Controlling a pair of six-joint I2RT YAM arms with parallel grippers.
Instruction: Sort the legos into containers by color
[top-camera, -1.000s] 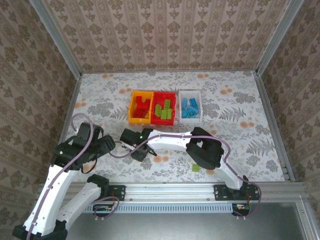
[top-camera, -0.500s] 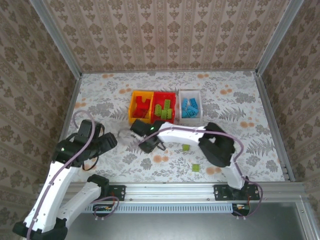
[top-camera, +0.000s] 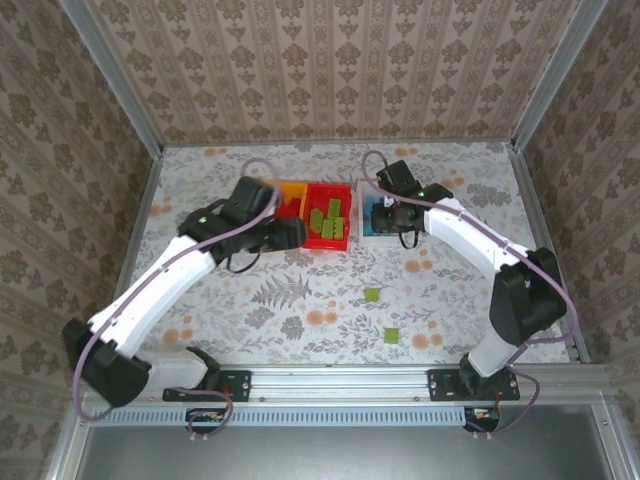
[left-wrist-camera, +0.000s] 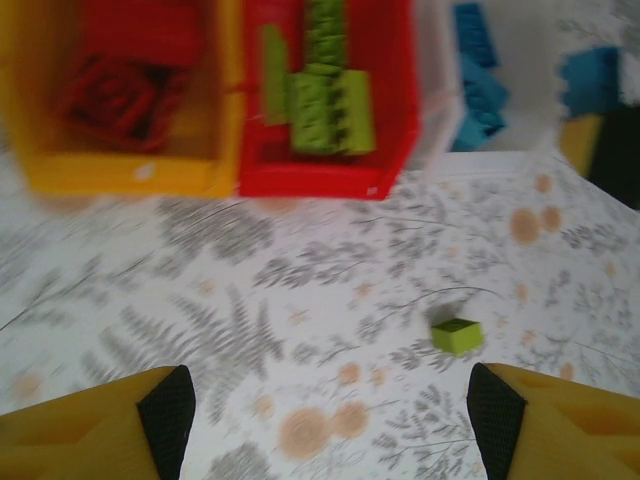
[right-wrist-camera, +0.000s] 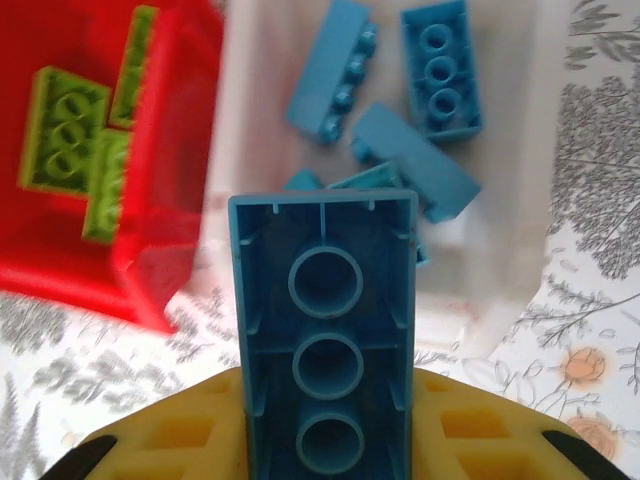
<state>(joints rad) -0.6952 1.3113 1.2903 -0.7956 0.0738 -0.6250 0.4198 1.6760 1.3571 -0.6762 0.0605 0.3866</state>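
Note:
My right gripper (top-camera: 398, 216) hangs over the near edge of the white bin (top-camera: 367, 236), shut on a blue brick (right-wrist-camera: 325, 340) that stands on end with its hollow underside facing the wrist camera. Several blue bricks (right-wrist-camera: 425, 120) lie in the white bin (right-wrist-camera: 255, 90). Lime green bricks (top-camera: 328, 218) fill the red bin (top-camera: 330, 244), and red pieces (left-wrist-camera: 125, 70) lie in the orange-yellow bin (left-wrist-camera: 120, 175). My left gripper (left-wrist-camera: 330, 420) is open above bare table in front of those bins, with a loose green brick (left-wrist-camera: 457, 335) just ahead of its right finger (left-wrist-camera: 495, 415).
Two loose green bricks lie on the floral table, one in the middle (top-camera: 372, 295) and one nearer the front rail (top-camera: 392, 336). The left arm (top-camera: 200, 255) reaches diagonally across the table's left half. Metal frame posts and wallpapered walls close in the table.
The right arm swung from the table's near left up to the white bin, now with a blue brick in its grip. The left arm rose from the near-left corner to the bins.

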